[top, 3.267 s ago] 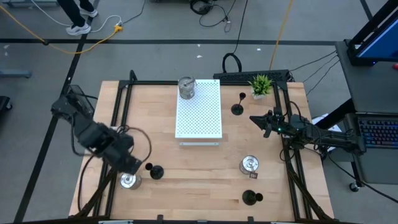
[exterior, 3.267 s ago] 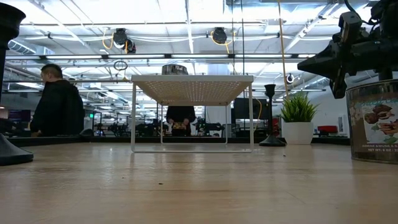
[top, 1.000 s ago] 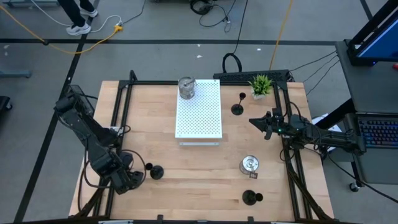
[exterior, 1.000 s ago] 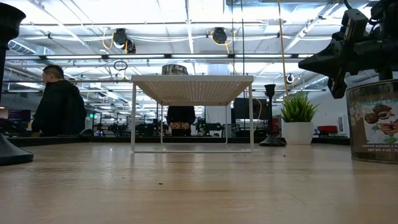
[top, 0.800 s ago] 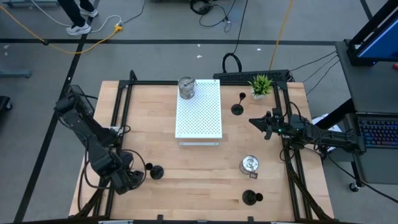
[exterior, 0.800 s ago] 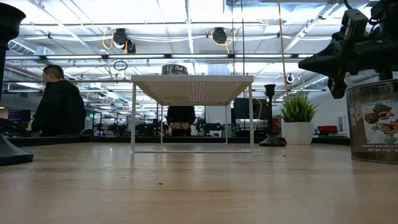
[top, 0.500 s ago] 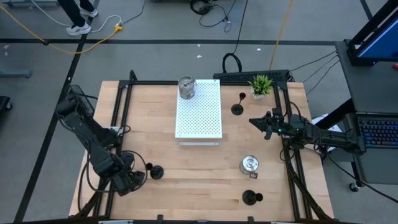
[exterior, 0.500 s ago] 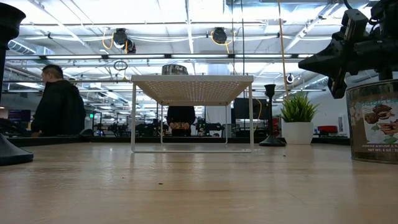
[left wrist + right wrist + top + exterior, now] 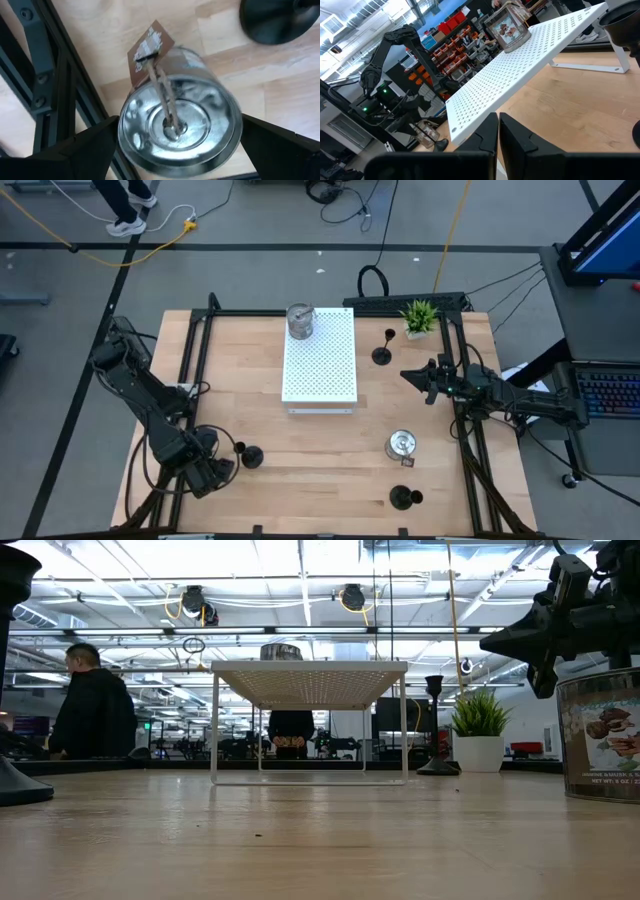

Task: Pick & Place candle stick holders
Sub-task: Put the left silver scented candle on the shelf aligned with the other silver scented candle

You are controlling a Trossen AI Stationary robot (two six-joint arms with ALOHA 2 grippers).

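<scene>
1. My left gripper hides the silver holder from the high view, at seven o'clock on the table.
2. The picture edge crops the black holder beside it.
3. My own fingertips run off frame.

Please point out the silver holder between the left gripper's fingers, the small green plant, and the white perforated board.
silver holder [image 9: 175, 127]: left wrist view, on its shiny round top.
green plant [image 9: 420, 312]: high view, on its leaves.
white perforated board [image 9: 320, 360]: high view, on its bare middle.

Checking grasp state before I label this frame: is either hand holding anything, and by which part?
Nothing is held. The left hand is open, its fingers either side of the silver holder without closing on it. The right hand is shut and empty, above the table's right side.
</scene>
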